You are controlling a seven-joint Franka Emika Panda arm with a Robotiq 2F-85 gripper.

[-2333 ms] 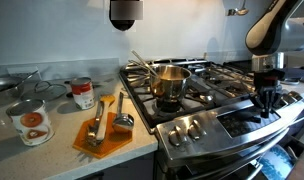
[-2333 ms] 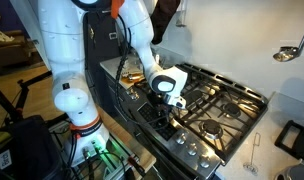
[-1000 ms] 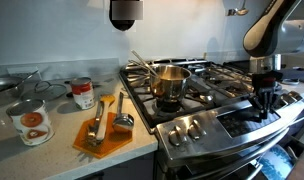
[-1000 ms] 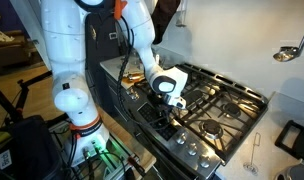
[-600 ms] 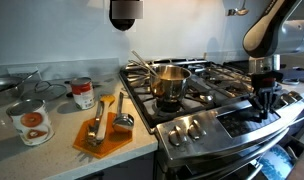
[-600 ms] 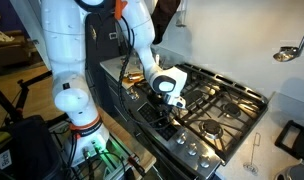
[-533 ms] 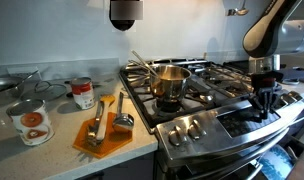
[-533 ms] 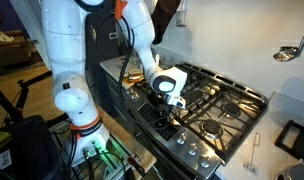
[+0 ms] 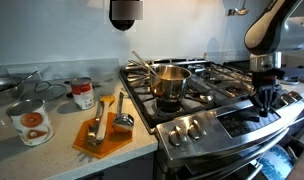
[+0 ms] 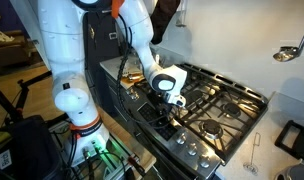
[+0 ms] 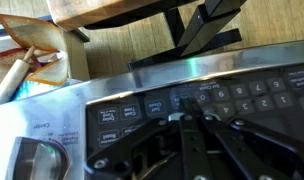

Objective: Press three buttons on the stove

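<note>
The stainless stove [image 9: 207,100] [image 10: 207,105] shows in both exterior views, with knobs [image 9: 189,128] and a dark touch-button panel [image 9: 247,115] along its front. In the wrist view the panel [image 11: 142,108] shows labelled buttons and number keys [image 11: 247,92]. My gripper [image 9: 263,108] [image 10: 170,113] points down at the panel. In the wrist view my gripper [image 11: 187,120] has its fingers together, tips resting at a button just below the panel's key row.
A steel pot [image 9: 169,82] sits on a burner. On the counter stand cans [image 9: 30,122] [image 9: 82,93] and an orange board [image 9: 104,132] with utensils. The robot's white base [image 10: 80,146] stands beside the stove.
</note>
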